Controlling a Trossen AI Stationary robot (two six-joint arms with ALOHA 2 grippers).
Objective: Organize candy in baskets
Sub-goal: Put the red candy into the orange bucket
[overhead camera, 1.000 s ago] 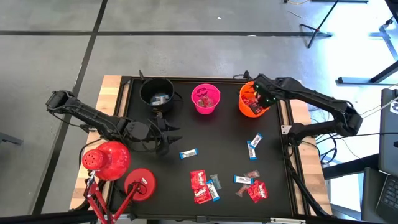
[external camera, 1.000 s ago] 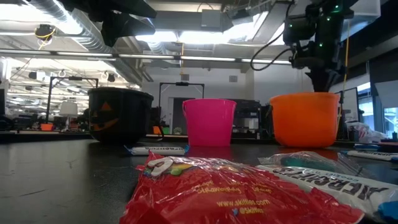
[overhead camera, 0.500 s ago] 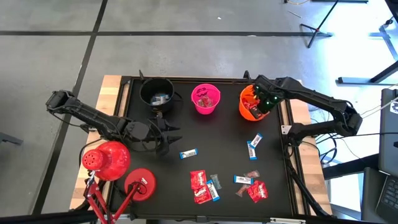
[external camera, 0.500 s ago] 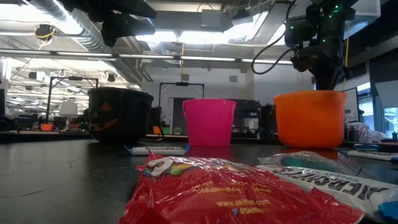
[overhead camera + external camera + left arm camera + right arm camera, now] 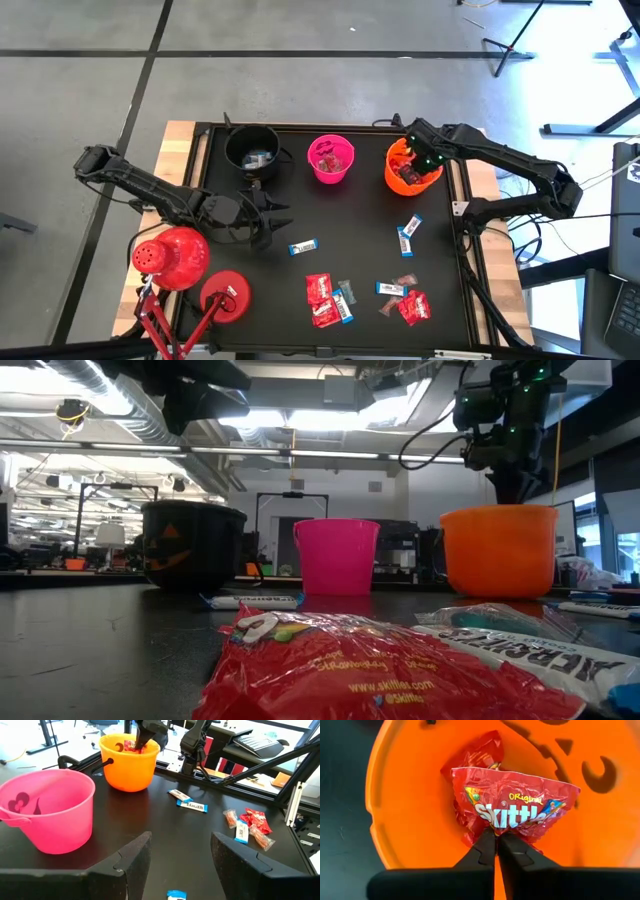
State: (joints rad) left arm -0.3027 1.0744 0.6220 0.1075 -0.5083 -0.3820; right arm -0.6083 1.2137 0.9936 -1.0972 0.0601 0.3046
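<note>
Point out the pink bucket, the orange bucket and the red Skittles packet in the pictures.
pink bucket (image 5: 60,820): left wrist view, its outer wall.
orange bucket (image 5: 497,555): low view, its front wall.
red Skittles packet (image 5: 512,805): right wrist view, its printed face.

Looks like a robotics lab: bare concrete floor (image 5: 300,90), exposed ducts (image 5: 110,405) overhead, tripod legs (image 5: 515,40), cables (image 5: 520,235) beside the table (image 5: 330,215).

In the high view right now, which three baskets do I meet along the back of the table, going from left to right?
Black cauldron basket → pink basket → orange basket, over which the right gripper holds a red candy packet.
</note>
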